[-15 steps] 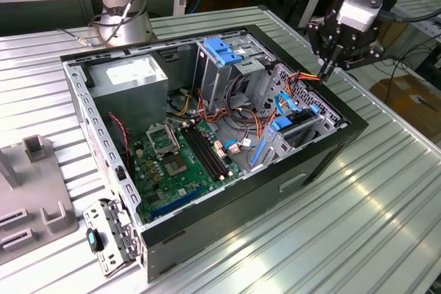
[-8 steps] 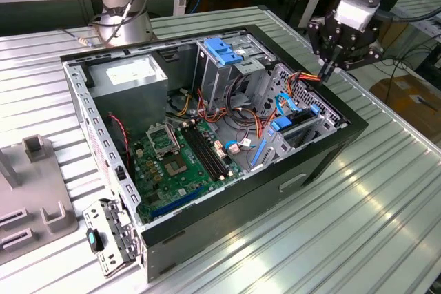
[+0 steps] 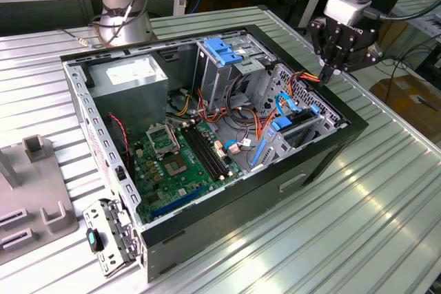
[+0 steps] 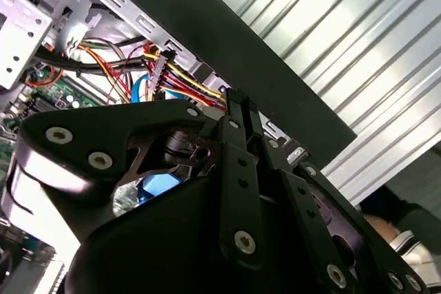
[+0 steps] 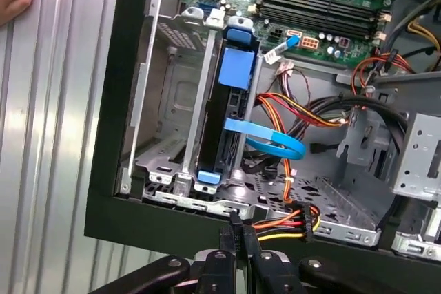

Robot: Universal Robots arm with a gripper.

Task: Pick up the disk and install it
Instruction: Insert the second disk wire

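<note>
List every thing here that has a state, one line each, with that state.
computer case: lying on its side, side panel off, inside exposed.
disk: seated on edge in the drive bay, blue carrier end showing.
gripper: closed on the power cable's plug, above the case's edge near the drive bay.
memory slots: bare, no modules fitted.
orange and yellow power cable: plug held in the gripper at the case edge.
</note>
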